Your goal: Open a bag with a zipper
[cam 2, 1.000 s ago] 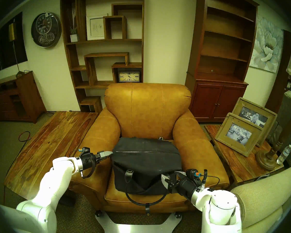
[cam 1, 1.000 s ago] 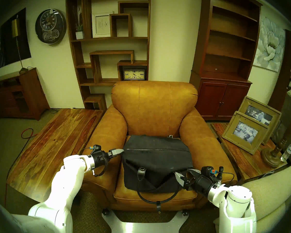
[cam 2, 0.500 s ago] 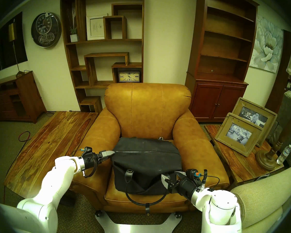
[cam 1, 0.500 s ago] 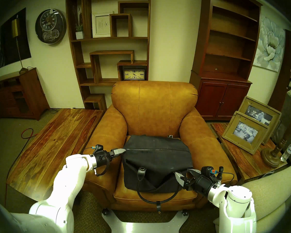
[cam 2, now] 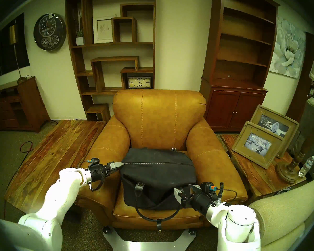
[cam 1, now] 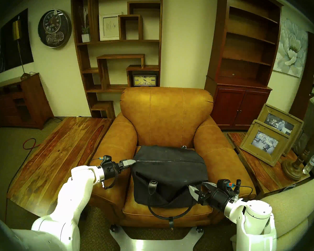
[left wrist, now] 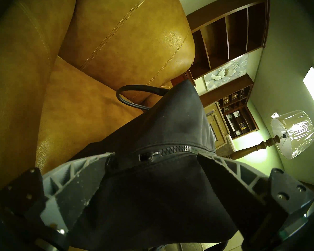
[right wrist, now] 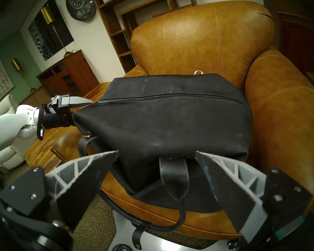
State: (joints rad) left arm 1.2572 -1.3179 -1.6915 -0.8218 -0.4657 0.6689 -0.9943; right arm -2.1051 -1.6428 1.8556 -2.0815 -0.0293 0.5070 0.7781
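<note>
since the first earlier frame the left gripper (cam 1: 132, 161) has been eased a little closer to the left end of the zipper (cam 1: 168, 161). its jaws are spread around the bag (cam 1: 169, 178) end, nothing clasped. the bag lies zipped on the armchair (cam 1: 166, 114) seat; the right gripper (cam 1: 200, 188) hangs released at its front right corner, so the pull tab (left wrist: 149, 156) remains to be pinched.

Tan leather armchair (cam 1: 166, 118), wooden shelves (cam 1: 116, 46), wall clock (cam 1: 54, 28), cream walls

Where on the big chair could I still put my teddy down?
Bare seat leather shows in front of the bag, though its handle loops there. The armrests are bare. Behind the bag there is bare seat before the backrest.
</note>
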